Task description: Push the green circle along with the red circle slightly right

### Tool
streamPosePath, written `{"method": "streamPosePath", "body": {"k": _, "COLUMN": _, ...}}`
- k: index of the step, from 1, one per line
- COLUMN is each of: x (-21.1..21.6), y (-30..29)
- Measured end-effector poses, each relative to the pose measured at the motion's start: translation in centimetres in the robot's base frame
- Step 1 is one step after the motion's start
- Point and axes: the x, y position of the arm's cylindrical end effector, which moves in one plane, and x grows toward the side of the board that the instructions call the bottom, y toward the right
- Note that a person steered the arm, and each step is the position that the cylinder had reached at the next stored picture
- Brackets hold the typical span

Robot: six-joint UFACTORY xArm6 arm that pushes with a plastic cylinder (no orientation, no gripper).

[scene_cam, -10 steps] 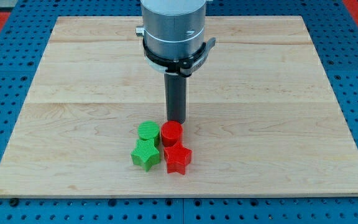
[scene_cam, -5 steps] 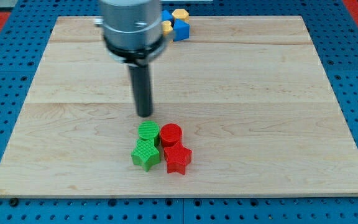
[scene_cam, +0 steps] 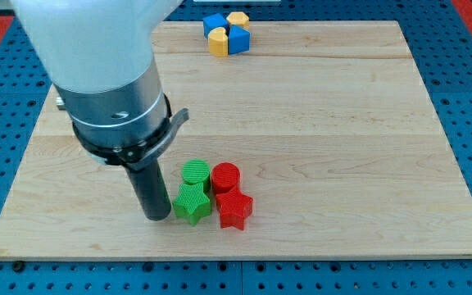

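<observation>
No push is judged made yet: my tip (scene_cam: 156,217) is set just left of the green star (scene_cam: 192,204), below-left of the touching green circle (scene_cam: 195,173) and red circle (scene_cam: 226,176); no jaws exist.

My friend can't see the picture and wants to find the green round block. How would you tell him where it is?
Look at the wooden board, then find the bunch of four blocks near its bottom edge, just right of my tip. The green circle is the top-left one, touching the red circle on its right. The green star below it is green too, but pointy, not round.
</observation>
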Motion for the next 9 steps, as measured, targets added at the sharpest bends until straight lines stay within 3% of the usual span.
{"method": "streamPosePath", "body": {"k": 6, "x": -0.1, "y": 0.8}}
{"method": "streamPosePath", "body": {"k": 9, "x": -3.6, "y": -1.1}}
